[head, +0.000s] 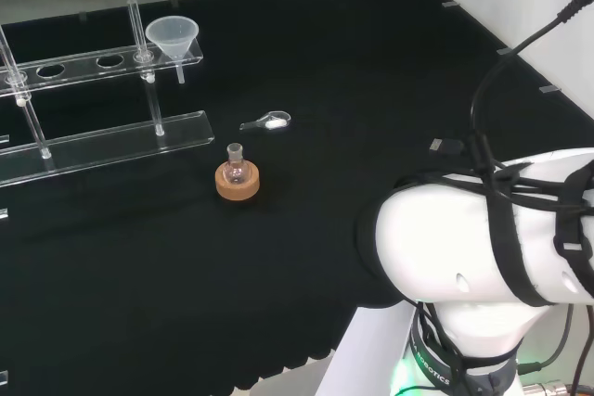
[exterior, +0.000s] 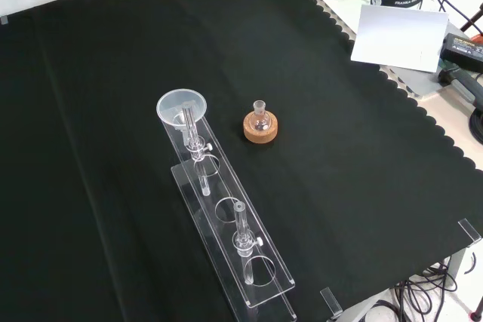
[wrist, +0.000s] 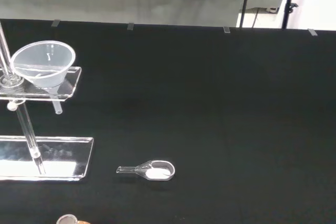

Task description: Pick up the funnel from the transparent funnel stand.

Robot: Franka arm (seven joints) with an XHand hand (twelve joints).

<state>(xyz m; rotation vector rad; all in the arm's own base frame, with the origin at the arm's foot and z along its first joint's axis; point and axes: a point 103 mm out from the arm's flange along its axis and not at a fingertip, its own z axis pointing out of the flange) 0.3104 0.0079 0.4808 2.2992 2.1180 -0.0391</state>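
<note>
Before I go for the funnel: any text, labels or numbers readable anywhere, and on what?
Arm base band: white lettering, partly hidden and too small to read.
Funnel, stand, flask, scoop: no markings visible.
White card: blank.
Nothing else readable.

Clear funnel (head: 172, 36) & stand (head: 111, 141), tan cork ring (head: 238, 183), black cloth (head: 353, 90), white arm (head: 464, 248).

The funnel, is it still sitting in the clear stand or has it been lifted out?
In the stand. The funnel sits upright in the end hole of the transparent funnel stand, its stem poking down below the upper shelf.
</note>
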